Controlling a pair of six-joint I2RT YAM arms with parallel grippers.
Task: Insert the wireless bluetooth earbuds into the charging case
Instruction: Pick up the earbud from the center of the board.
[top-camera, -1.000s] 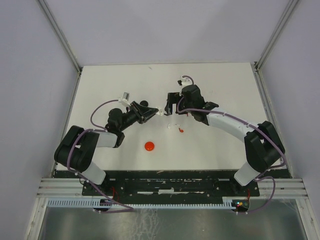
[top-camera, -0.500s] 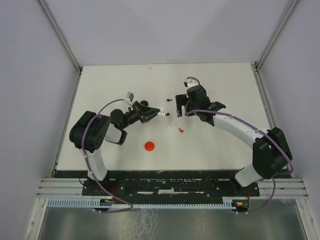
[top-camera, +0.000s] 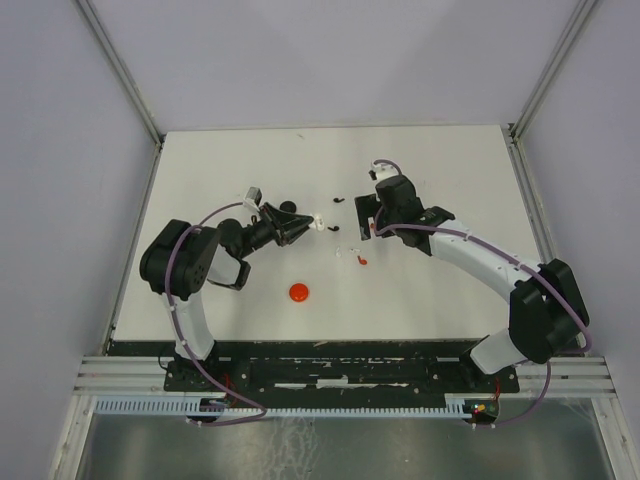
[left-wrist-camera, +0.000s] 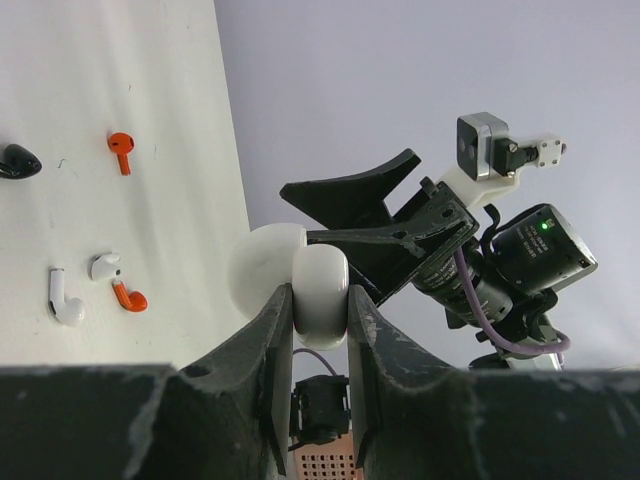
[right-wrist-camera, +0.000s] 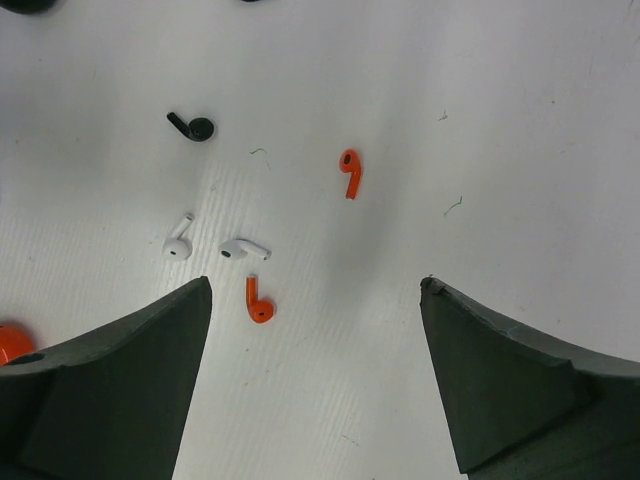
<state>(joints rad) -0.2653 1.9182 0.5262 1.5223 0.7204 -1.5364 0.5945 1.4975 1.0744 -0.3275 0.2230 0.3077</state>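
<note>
**Operator:** Where do the earbuds lie?

**Spotter:** Check your right wrist view: you have six loose on the white table. One white earbud and the other white earbud lie side by side, close but apart. The orange earbud lies just beside that pair, at five o'clock from it. The second orange earbud lies farther off at two o'clock. One black earbud is at twelve o'clock from the first white one.

**Operator:** And the claws?

**Spotter:** Your right gripper hangs over the earbuds with its jaws spread wide and nothing between them. The white pair and the near orange one show toward the nine o'clock side of the gap. Your left gripper is pinched nearly closed on the white round case, one finger on each side. Seen from above, you hold that case at ten o'clock from the earbuds, near the right gripper but apart from it. The orange round case lies alone on the table at eight o'clock from the earbuds, well apart from both grippers.
</note>
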